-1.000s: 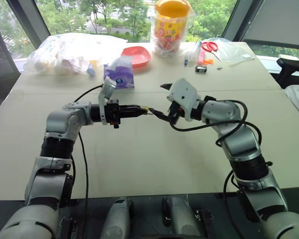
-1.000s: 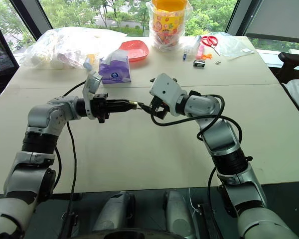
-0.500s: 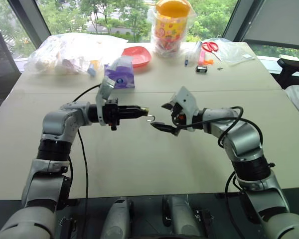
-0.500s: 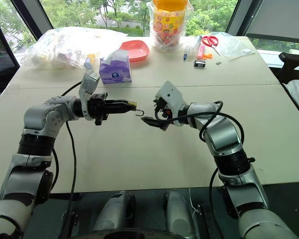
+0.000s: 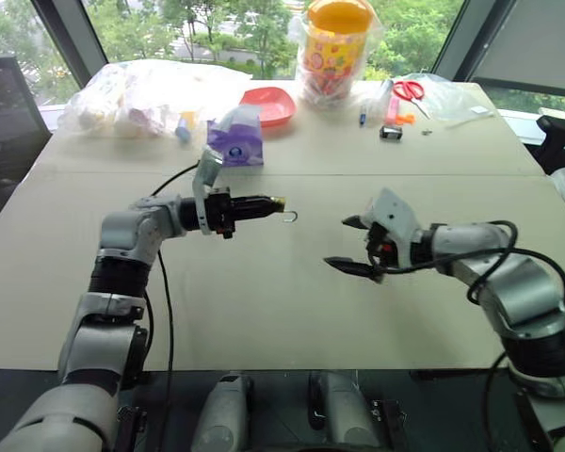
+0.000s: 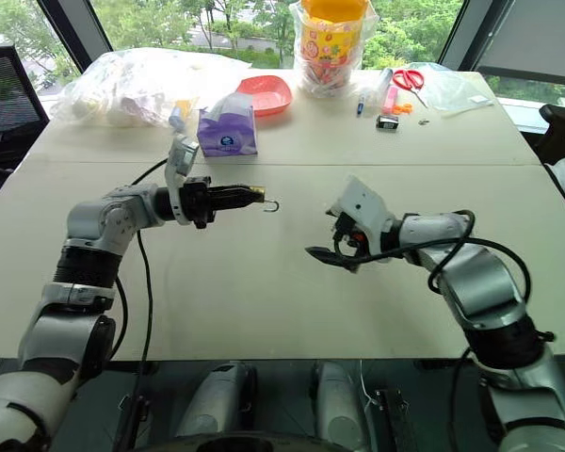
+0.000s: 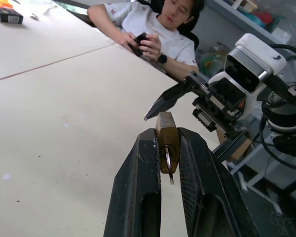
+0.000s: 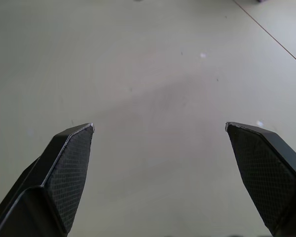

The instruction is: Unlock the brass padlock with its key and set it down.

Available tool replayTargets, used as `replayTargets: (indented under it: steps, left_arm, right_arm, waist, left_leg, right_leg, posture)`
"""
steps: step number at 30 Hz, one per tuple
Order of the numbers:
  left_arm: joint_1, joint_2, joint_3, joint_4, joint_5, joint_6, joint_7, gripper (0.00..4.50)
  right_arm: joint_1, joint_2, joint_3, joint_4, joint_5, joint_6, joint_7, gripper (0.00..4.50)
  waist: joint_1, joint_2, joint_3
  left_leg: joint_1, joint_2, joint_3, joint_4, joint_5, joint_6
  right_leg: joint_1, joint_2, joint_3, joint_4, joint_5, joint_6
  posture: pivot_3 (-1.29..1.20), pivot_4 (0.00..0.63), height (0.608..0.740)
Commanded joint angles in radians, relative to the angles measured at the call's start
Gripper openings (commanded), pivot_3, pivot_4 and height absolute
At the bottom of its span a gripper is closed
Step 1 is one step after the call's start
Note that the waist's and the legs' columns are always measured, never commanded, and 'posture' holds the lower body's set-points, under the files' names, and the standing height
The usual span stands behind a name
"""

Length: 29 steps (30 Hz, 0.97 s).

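Left wrist view: left pincer (image 7: 168,143) pinching the brass padlock (image 7: 167,140) above the counter (image 5: 292,301); right pincer (image 6: 328,234) spread wide, well apart.

Head pair looks forward and down from above, both covering the same surface (image 5: 292,311). Left wrist view runs level along its hand (image 7: 168,148) (very close). Right wrist view probably tilts down, near the surface.
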Motion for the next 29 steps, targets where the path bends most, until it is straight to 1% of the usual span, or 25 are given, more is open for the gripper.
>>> replayTargets:
  steps: [1, 4, 7, 11, 12, 13, 15, 17, 18, 20, 22, 25, 27, 29]
  left_arm:
    - [-0.024, -0.057, -0.06, 0.084, 0.055, 0.014, 0.029, 0.08]
    - [-0.077, -0.134, -0.051, 0.251, 0.092, 0.053, 0.119, 0.08]
    - [-0.14, -0.181, -0.036, 0.399, 0.124, 0.049, 0.165, 0.08]
    - [-0.212, -0.2, -0.004, 0.524, 0.146, 0.021, 0.18, 0.08]
    - [-0.223, -0.198, 0.0, 0.542, 0.156, 0.012, 0.18, 1.06]
    - [-0.231, -0.197, 0.003, 0.557, 0.164, 0.004, 0.18, 1.34]
    - [-0.241, -0.189, 0.004, 0.576, 0.179, -0.007, 0.171, 2.15]
    - [-0.239, -0.173, -0.006, 0.566, 0.195, -0.006, 0.144, 2.85]
    - [-0.235, -0.167, -0.013, 0.557, 0.205, -0.011, 0.132, 3.16]
    - [-0.216, -0.143, -0.025, 0.511, 0.228, -0.031, 0.12, 3.96]
    - [-0.199, -0.094, 0.0, 0.448, 0.221, -0.025, 0.124, 3.96]
    - [-0.068, 0.027, 0.003, 0.183, 0.239, -0.11, 0.103, 3.96]
    - [-0.001, 0.069, 0.02, 0.053, 0.221, -0.096, 0.123, 3.96]
    - [0.068, 0.09, 0.075, -0.094, 0.174, -0.017, 0.186, 3.96]
  right_arm:
    - [0.019, -0.074, -0.053, -0.1, -0.004, -0.021, 0.011, 4.47]
    - [0.04, -0.12, -0.047, -0.139, -0.009, -0.02, 0.004, 4.47]
    - [0.051, -0.114, -0.047, -0.162, -0.001, -0.003, -0.023, 4.47]
    - [0.056, -0.093, -0.044, -0.185, 0.01, 0.022, -0.06, 4.47]
    - [0.057, -0.09, -0.043, -0.188, 0.012, 0.026, -0.066, 4.5]
    - [0.057, -0.088, -0.043, -0.191, 0.013, 0.028, -0.07, 4.5]
    - [0.058, -0.085, -0.043, -0.19, 0.014, 0.03, -0.077, 4.5]
    - [0.06, -0.085, -0.041, -0.187, 0.013, 0.028, -0.082, 4.5]
    - [0.06, -0.085, -0.04, -0.186, 0.014, 0.026, -0.083, 4.5]
    - [0.066, -0.088, -0.041, -0.19, 0.016, 0.026, -0.085, 4.5]
    - [0.076, -0.097, -0.049, -0.193, 0.019, 0.025, -0.081, 4.5]
    - [0.092, -0.089, -0.063, -0.172, 0.016, 0.007, -0.089, 4.5]
    - [0.099, -0.07, -0.071, -0.158, 0.019, -0.005, -0.097, 4.5]
    - [0.094, -0.01, -0.08, -0.108, 0.015, -0.033, -0.14, 4.5]
  waist:
    - [0.0, 0.0, 0.0]
    - [-0.002, -0.001, 0.0]
    - [-0.004, -0.001, 0.0]
    - [-0.002, -0.001, 0.0]
    - [-0.002, -0.001, 0.0]
    - [-0.002, -0.001, 0.0]
    - [-0.001, -0.001, 0.0]
    - [-0.001, -0.001, 0.0]
    - [-0.001, -0.001, 0.0]
    - [-0.002, -0.001, 0.0]
    - [-0.007, -0.001, 0.0]
    - [-0.026, -0.001, 0.0]
    - [-0.022, -0.001, 0.0]
    - [-0.022, -0.001, 0.0]
  left_leg:
    - [0.0, 0.0, 0.0, 0.0, 0.0, 0.0]
    - [0.0, 0.0, 0.0, 0.0, 0.0, 0.0]
    - [0.0, 0.0, 0.0, 0.0, 0.0, 0.0]
    - [0.0, 0.0, 0.0, 0.0, 0.0, 0.0]
    - [0.0, 0.0, 0.0, 0.0, 0.0, 0.0]
    - [0.0, 0.0, 0.0, 0.0, 0.0, 0.0]
    - [0.0, 0.0, 0.0, 0.0, 0.0, 0.0]
    - [0.0, 0.0, 0.0, 0.0, 0.0, 0.0]
    - [-0.001, 0.0, 0.0, 0.0, 0.0, 0.0]
    - [0.0, 0.0, 0.0, 0.0, 0.0, 0.0]
    - [0.0, 0.001, 0.0, 0.0, 0.0, 0.0]
    - [0.0, 0.003, -0.001, -0.001, 0.0, 0.0]
    - [0.0, 0.003, -0.001, -0.002, 0.0, 0.0]
    - [0.0, 0.003, -0.001, -0.002, 0.0, 0.0]
  right_leg:
    - [0.0, 0.0, 0.0, 0.0, -0.001, 0.002]
    - [0.0, 0.001, 0.0, 0.0, -0.002, 0.003]
    - [0.0, 0.001, 0.0, 0.0, -0.002, 0.003]
    - [0.0, 0.001, 0.0, 0.0, -0.002, 0.003]
    - [0.0, 0.001, 0.0, 0.0, -0.002, 0.003]
    - [0.0, 0.0, 0.0, 0.0, -0.002, 0.002]
    - [0.0, 0.0, 0.0, 0.0, -0.001, 0.001]
    - [0.0, 0.0, 0.0, 0.0, 0.0, 0.0]
    - [0.0, 0.0, 0.0, 0.0, 0.0, 0.0]
    - [0.0, 0.0, 0.0, 0.0, 0.0, 0.0]
    - [0.0, 0.0, 0.0, 0.0, 0.0, 0.0]
    - [-0.002, 0.001, 0.0, 0.0, 0.0, 0.0]
    - [-0.003, 0.001, 0.0, 0.001, 0.0, -0.001]
    - [-0.003, 0.0, 0.0, 0.001, 0.0, -0.001]
  posture:
    - [0.0, 0.15, 0.74]
    - [0.0, 0.15, 0.74]
    - [0.0, 0.15, 0.74]
    - [0.0, 0.15, 0.74]
    - [0.0, 0.15, 0.74]
    - [0.0, 0.15, 0.74]
    - [0.0, 0.15, 0.74]
    - [0.0, 0.15, 0.74]
    - [0.0, 0.15, 0.74]
    - [0.0, 0.15, 0.74]
    - [0.0, 0.15, 0.74]
    - [0.0, 0.15, 0.74]
    - [0.0, 0.15, 0.74]
    - [0.0, 0.15, 0.74]
